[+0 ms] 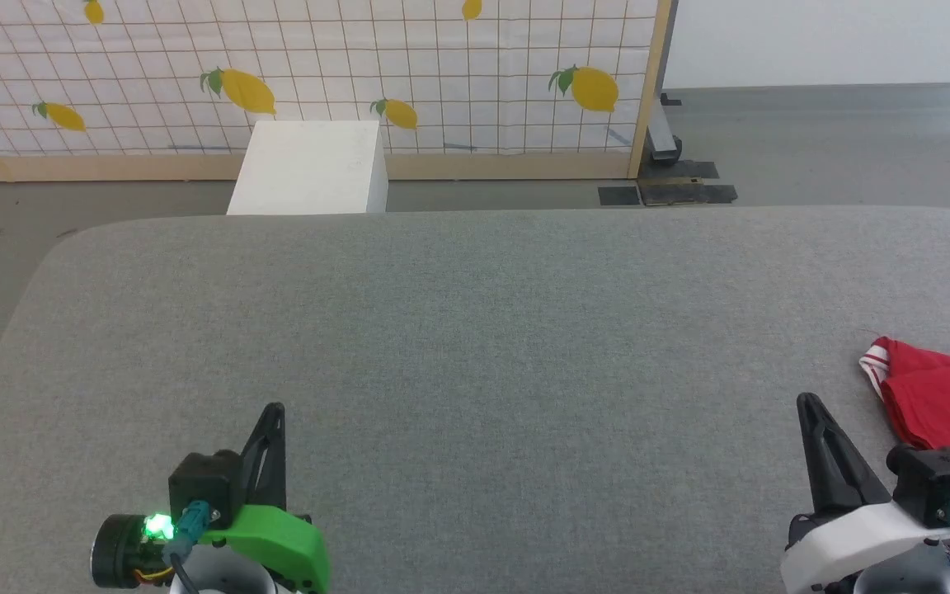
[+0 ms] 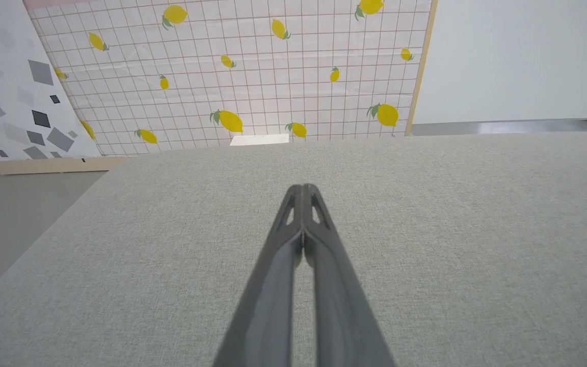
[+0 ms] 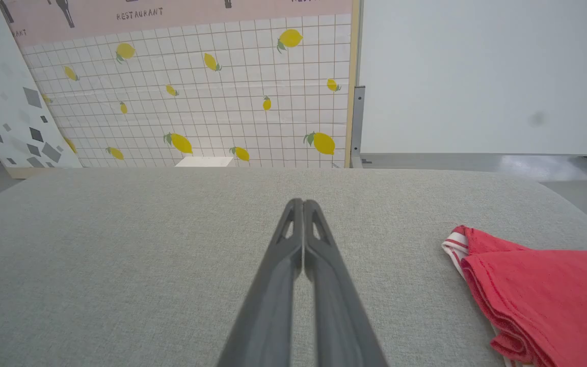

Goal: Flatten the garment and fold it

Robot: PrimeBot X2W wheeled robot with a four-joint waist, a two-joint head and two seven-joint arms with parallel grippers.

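The left gripper (image 1: 275,410) is sitting at about 7 o'clock in the head view, above the grey fabric table (image 1: 475,330). In the left wrist view its two dark fingers (image 2: 278,265) are pressing together at the tips, so it is closed on nothing. The right gripper (image 1: 805,402) is waiting at about 5 o'clock. In the right wrist view its fingers (image 3: 334,285) are also meeting at the tips and holding nothing.

The garment (image 1: 945,404) is lying on the table at about 4 o'clock in the head view, at 3 o'clock from the right gripper and not touching it. It is resting in red layers, and a red-white striped trim (image 3: 455,244) is showing at its far corner.

A white block (image 1: 310,169) is standing on the floor beyond the table at 11 o'clock, before a lemon-print panel (image 1: 442,74). I cannot tell if it is a box that opens.
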